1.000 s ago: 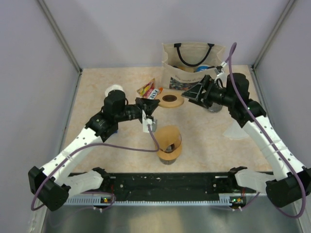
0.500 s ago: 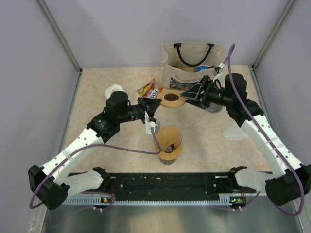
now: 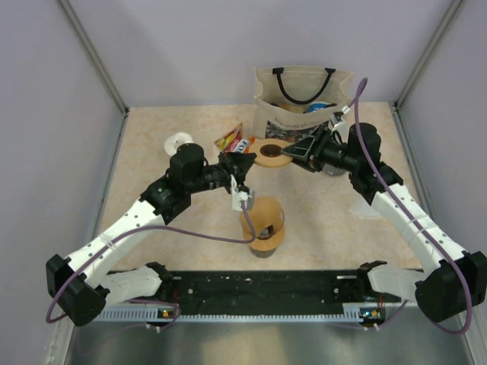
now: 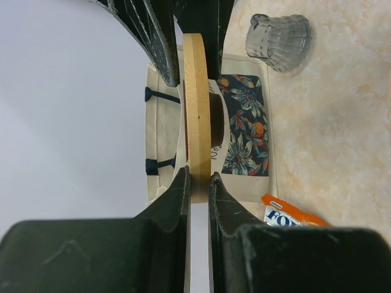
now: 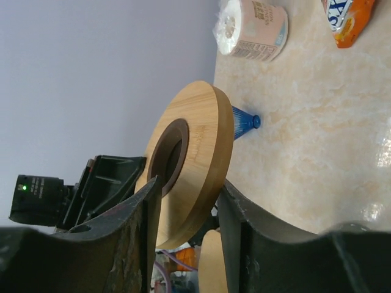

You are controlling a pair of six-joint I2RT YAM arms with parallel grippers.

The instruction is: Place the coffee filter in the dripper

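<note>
A thick wooden ring (image 3: 268,154) hangs in the air between both arms. My left gripper (image 3: 245,162) is shut on its edge, and the left wrist view shows the ring (image 4: 197,110) pinched on edge between the jaws (image 4: 197,177). My right gripper (image 3: 293,152) straddles the ring's other side. In the right wrist view the ring (image 5: 195,152) sits tilted between the jaws (image 5: 189,183), which are not clamped on it. The brown paper coffee filter (image 3: 263,220) stands on a dark cup near the front. A clear ribbed glass dripper (image 4: 278,33) rests on the table, mostly hidden behind my right arm in the top view.
A printed tote bag (image 3: 303,103) stands at the back wall. Orange snack packets (image 3: 234,138) lie left of the ring and a white roll (image 3: 177,141) further left. A clear plastic sheet (image 3: 373,205) lies under the right arm. Metal frame posts bound the table.
The right gripper has moved left onto the ring and its jaws have narrowed around it. The left gripper has carried the ring slightly toward the right arm, still gripping it.
</note>
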